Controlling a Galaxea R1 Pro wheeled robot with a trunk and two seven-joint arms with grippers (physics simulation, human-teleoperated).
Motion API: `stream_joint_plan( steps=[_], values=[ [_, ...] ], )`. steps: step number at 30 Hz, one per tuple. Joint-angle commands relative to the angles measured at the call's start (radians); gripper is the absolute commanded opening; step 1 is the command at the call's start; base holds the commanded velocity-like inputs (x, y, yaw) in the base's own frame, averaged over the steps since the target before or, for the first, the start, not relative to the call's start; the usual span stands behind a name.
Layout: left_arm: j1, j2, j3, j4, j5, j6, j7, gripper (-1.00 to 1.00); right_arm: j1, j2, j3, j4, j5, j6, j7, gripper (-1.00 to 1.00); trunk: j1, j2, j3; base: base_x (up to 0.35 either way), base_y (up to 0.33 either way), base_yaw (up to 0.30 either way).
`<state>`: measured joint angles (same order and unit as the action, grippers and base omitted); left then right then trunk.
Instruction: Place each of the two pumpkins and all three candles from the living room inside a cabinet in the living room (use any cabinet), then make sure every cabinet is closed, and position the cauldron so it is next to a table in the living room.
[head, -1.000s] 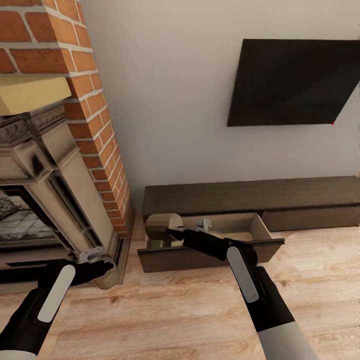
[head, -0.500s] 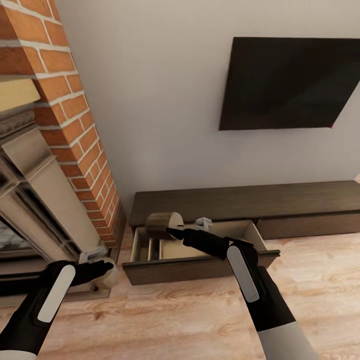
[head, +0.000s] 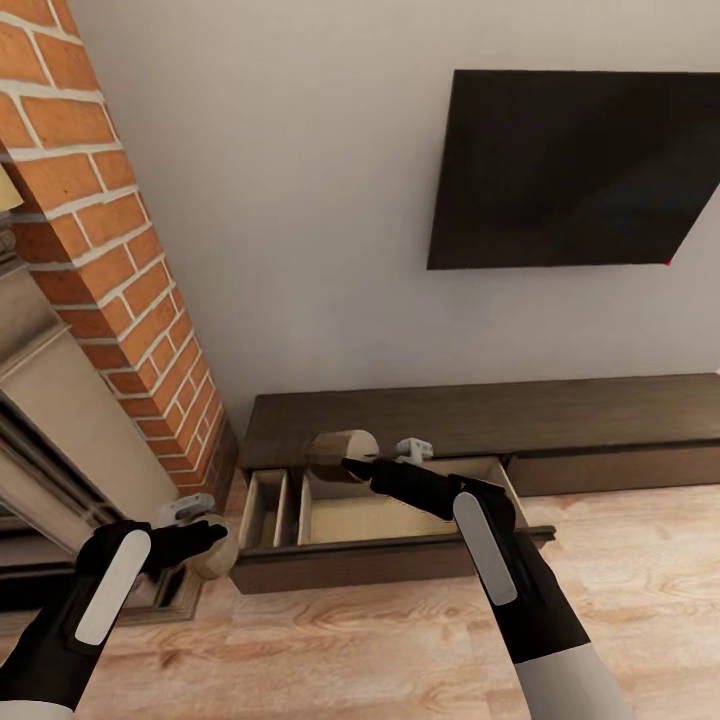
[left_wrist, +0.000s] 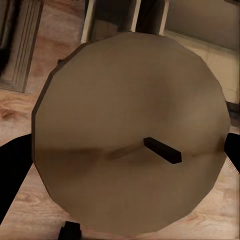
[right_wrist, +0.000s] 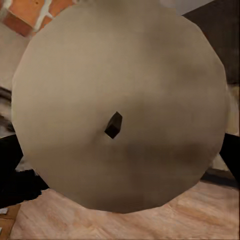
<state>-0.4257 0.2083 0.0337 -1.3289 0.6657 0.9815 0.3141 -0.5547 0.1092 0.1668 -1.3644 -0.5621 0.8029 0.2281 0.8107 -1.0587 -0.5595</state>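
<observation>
while the long dark-brown wooden cabinet (head: 480, 425) has one drawer (head: 385, 520) pulled open, the head view shows the right gripper (head: 350, 465) grasping a stubby beige candle (head: 340, 452) above it — the left gripper (head: 205, 535) clenches another beige candle (head: 215, 555) near the brick fireplace (head: 110, 300). left wrist view: its candle's wick end (left_wrist: 130, 135). right wrist view — the same, wick centred (right_wrist: 120, 107).

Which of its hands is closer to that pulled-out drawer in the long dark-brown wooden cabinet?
Right. The right gripper holds a beige candle above the open drawer. The left gripper holds another candle off the drawer's end, by the fireplace.
</observation>
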Motion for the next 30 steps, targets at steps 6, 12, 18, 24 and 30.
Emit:
stream_joint_plan(
  steps=[6, 12, 18, 24, 30],
  values=[
    [-0.001, -0.001, -0.002, -0.001, 0.021, 0.004, 0.01, -1.0, -0.001, 0.005, 0.01, -0.006, -0.014, 0.08, -0.368, -1.0, 0.0, -0.001, -0.001, 0.148, -0.141, 0.024],
    [-0.004, -0.04, -0.017, -0.009, 0.014, 0.002, 0.013, -1.0, -0.003, 0.018, 0.116, 0.032, -0.041, 0.2, -0.697, -1.0, 0.0, -0.001, -0.001, 0.016, -0.015, 0.001],
    [-0.012, -0.189, -0.049, -0.004, -0.011, 0.002, 0.158, -1.0, -0.004, 0.02, 0.137, 0.032, -0.057, 0.241, -0.736, -1.0, 0.0, -0.001, -0.001, 0.001, -0.001, 0.0],
    [-0.013, -0.258, -0.18, -0.003, -0.02, -0.004, 0.294, -1.0, -0.003, 0.018, 0.142, 0.041, -0.058, 0.244, -0.75, -1.0, 0.0, -0.001, -0.001, 0.0, 0.0, 0.0],
    [-0.013, -0.264, -0.204, -0.014, -0.02, -0.006, 0.305, -1.0, -0.002, 0.018, 0.155, 0.045, -0.058, 0.244, -0.772, -1.0, 0.0, -0.001, -0.001, 0.0, 0.0, 0.0]
  ],
)
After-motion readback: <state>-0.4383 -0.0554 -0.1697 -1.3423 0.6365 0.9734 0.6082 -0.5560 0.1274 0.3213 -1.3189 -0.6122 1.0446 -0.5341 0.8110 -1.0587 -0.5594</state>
